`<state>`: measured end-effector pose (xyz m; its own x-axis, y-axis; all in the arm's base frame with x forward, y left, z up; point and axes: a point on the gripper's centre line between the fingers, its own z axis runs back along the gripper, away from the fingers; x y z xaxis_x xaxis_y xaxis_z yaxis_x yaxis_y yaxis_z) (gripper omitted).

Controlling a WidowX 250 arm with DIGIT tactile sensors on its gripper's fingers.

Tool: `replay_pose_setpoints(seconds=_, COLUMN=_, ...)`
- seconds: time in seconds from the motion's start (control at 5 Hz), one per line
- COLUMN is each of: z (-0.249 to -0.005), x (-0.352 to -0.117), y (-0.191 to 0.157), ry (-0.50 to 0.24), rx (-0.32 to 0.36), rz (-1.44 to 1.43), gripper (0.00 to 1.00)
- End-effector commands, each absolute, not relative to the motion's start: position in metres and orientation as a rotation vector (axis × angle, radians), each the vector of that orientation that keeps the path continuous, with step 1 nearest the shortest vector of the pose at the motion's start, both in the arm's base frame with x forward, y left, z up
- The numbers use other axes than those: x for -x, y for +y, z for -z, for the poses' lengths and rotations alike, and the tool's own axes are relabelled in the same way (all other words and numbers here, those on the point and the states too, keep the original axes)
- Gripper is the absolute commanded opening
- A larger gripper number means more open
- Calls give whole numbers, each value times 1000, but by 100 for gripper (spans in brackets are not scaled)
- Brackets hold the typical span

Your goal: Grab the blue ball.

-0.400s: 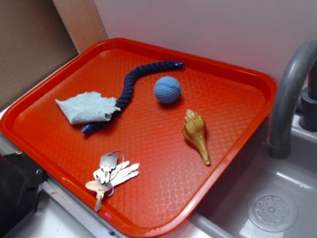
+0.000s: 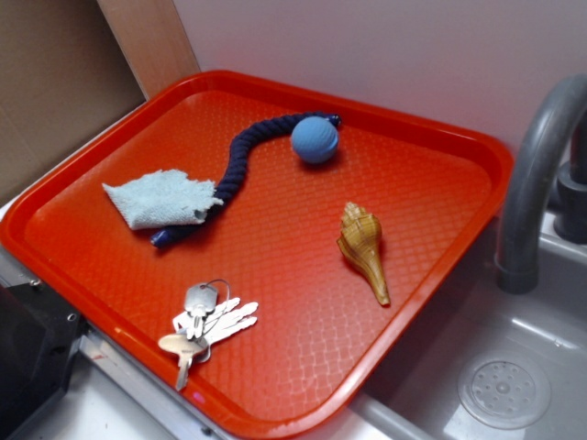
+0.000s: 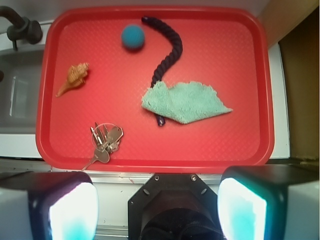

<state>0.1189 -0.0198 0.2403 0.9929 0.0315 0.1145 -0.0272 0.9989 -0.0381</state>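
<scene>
The blue ball (image 2: 315, 139) (image 3: 133, 37) lies on the orange-red tray (image 2: 275, 403) near its far edge, close to the end of the dark navy rope (image 2: 243, 156) (image 3: 167, 52). In the wrist view my gripper (image 3: 157, 200) hovers high over the tray's near rim (image 3: 155, 165), far from the ball. Its two fingers (image 3: 72, 210) stand wide apart with nothing between them. The exterior view does not show the gripper.
On the tray are also a pale blue cloth (image 2: 160, 199) (image 3: 187, 102) over the rope's near end, a tan seashell (image 2: 362, 247) (image 3: 75, 78) and a bunch of keys (image 2: 202, 321) (image 3: 105, 140). A grey faucet (image 2: 537, 174) and sink (image 2: 495, 367) lie to the tray's right.
The blue ball has rolled toward the tray's far edge and now rests near the rope's end. The other things have not moved.
</scene>
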Motion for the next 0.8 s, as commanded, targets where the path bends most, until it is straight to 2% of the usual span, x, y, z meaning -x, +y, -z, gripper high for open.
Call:
replay_pose_setpoints(seconds=0.0, z=-171, x=-219, y=-66, ry=-119, rx=122, rz=-315, gripper=100)
replay_pose_setpoints(seconds=0.2, z=-136, x=-268, y=-75, ry=-124, rx=148, rz=-268, gripper=100)
replay_pose_setpoints(seconds=0.4, z=-118, x=-303, y=-80, ry=-188, rx=55, rz=-32, gripper=100)
replay_pose_setpoints(seconds=0.6, z=-111, x=-333, y=-78, ry=-192, rx=22, rz=83, gripper=100)
